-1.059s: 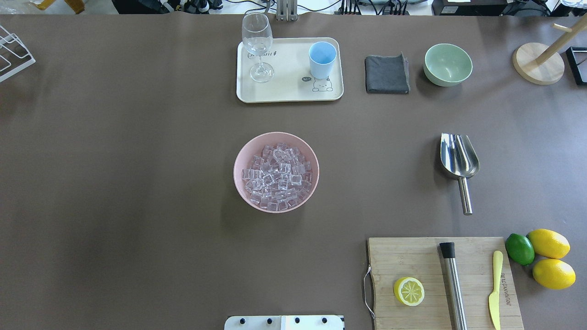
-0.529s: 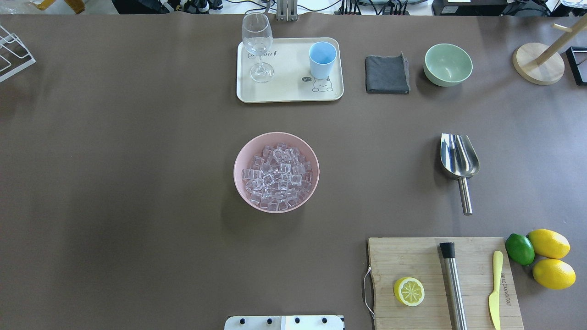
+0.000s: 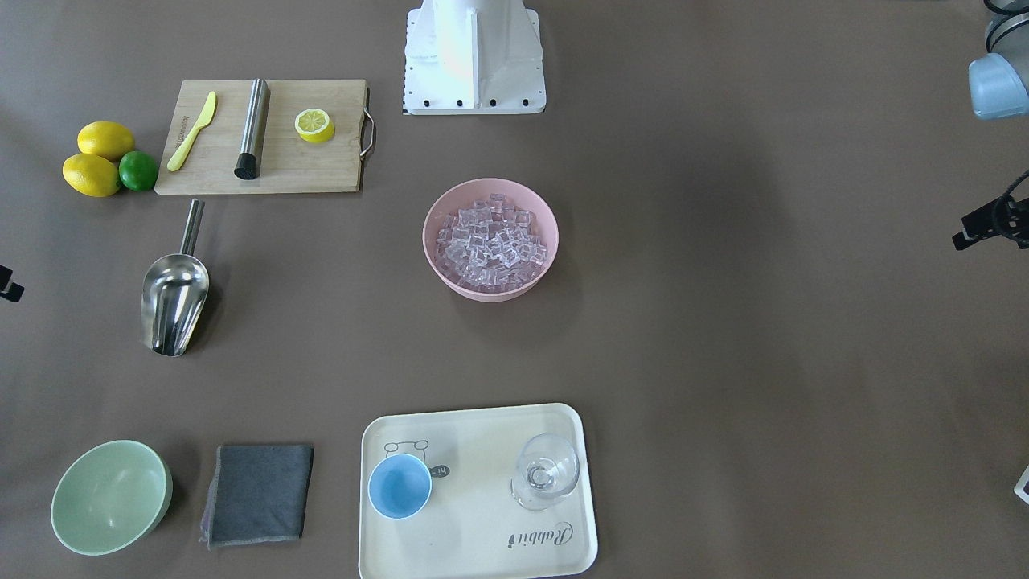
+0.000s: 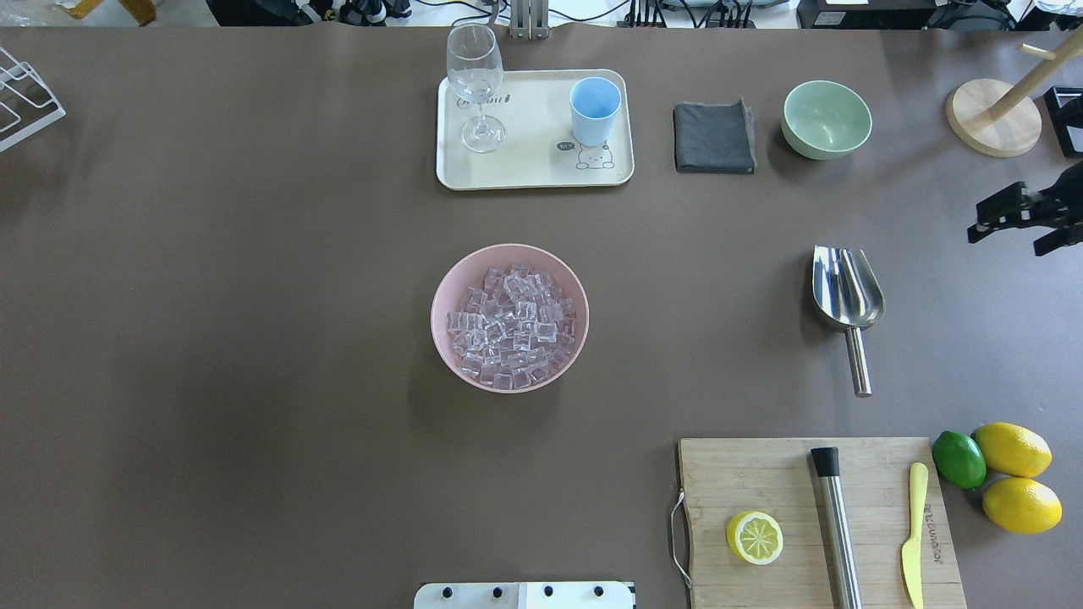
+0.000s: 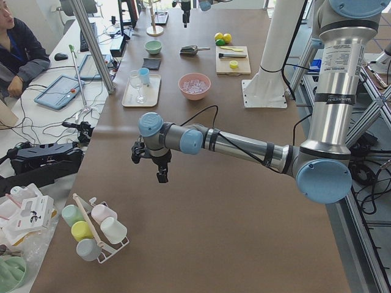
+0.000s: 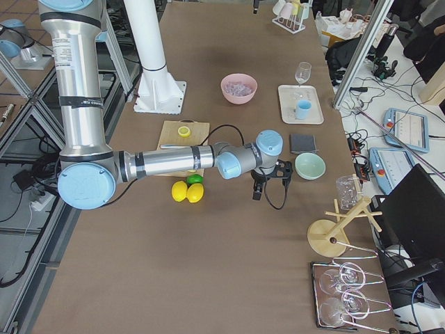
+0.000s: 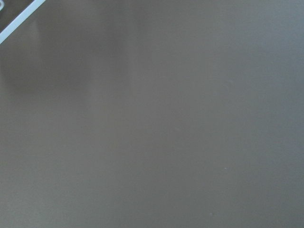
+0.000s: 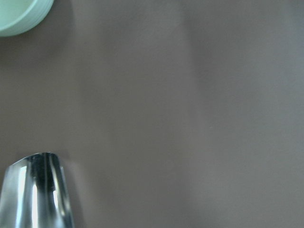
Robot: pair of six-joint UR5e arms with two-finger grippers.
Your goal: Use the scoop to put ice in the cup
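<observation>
The ice point(image 4: 510, 328) lies heaped in the pink bowl point(image 4: 440, 304) at mid-table; the cup point(image 4: 595, 110) stands upright and empty on the cream tray point(image 4: 533, 165) at the far side, well apart from the bowl; the scoop point(image 4: 846, 292) lies flat on the table to the right, untouched. The right gripper point(image 4: 1008, 237) hovers near the table's right edge, just beyond the scoop, jaws spread and empty; the left gripper point(image 5: 149, 166) hangs over bare table at the left end, its state impossible to tell.

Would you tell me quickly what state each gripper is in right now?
Left gripper: cannot tell whether open or shut; nothing seen in it.
Right gripper: open and empty; the scoop lies untouched.
</observation>
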